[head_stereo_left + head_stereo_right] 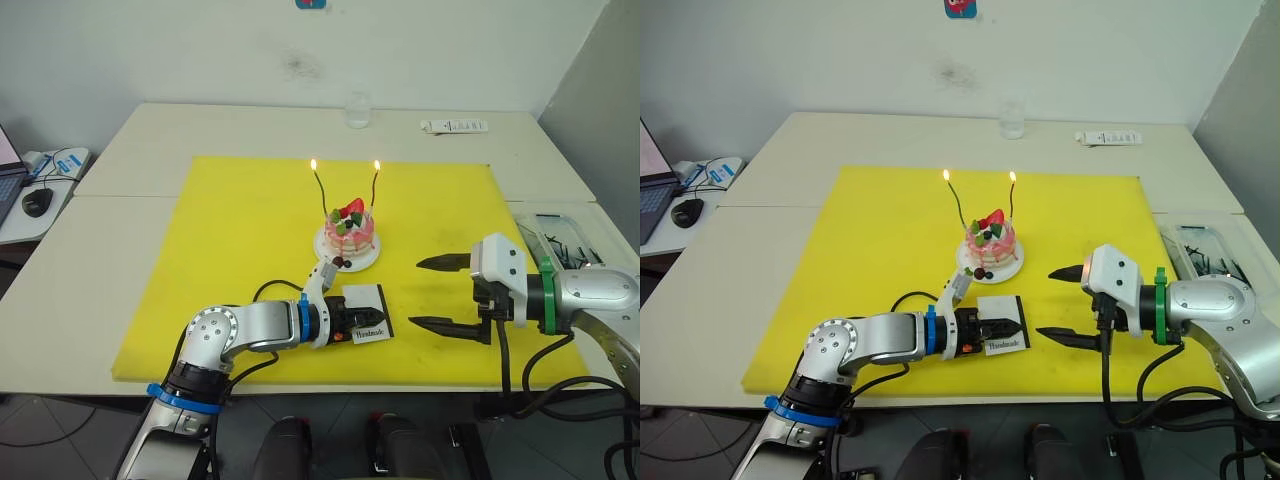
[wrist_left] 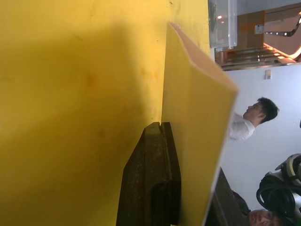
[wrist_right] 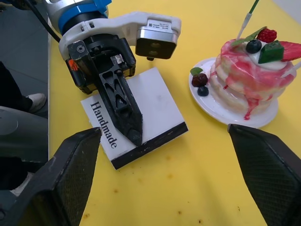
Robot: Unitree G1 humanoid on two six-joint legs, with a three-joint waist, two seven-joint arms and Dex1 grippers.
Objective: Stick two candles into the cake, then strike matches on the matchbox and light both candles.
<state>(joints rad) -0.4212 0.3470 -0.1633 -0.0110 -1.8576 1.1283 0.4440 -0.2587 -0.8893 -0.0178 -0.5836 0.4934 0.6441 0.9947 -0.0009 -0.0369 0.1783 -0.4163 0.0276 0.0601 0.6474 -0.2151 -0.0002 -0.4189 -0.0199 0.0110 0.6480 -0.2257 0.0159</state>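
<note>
Two thin wavy candles [image 1: 320, 188] stand upright in the small round pink-and-white layered cake [image 1: 351, 231], each tipped with a small flame; the cake carries a strawberry and dark berries and sits on a small white plate [image 3: 221, 109] near the middle of the bright yellow square mat [image 1: 220, 250], which covers much of the pale counter [image 1: 150, 140]. Just in front of the cake, a little above the mat, is the flat white rectangular matchbox [image 3: 141, 117], printed "Handmade" in black lettering, with a black striking strip along its edge. The left gripper [image 1: 362, 319] has its jaws clamped on this matchbox, one black finger lying flat across the top face beside the printed word. The right gripper [image 1: 448, 293] hovers over the mat to the right of the matchbox, near it but not touching, its jaws spread wide apart and holding nothing. At the counter's far edge stand a clear glass [image 1: 358, 110] and a flat white strip with small dark print [image 1: 455, 126] too small to read.
</note>
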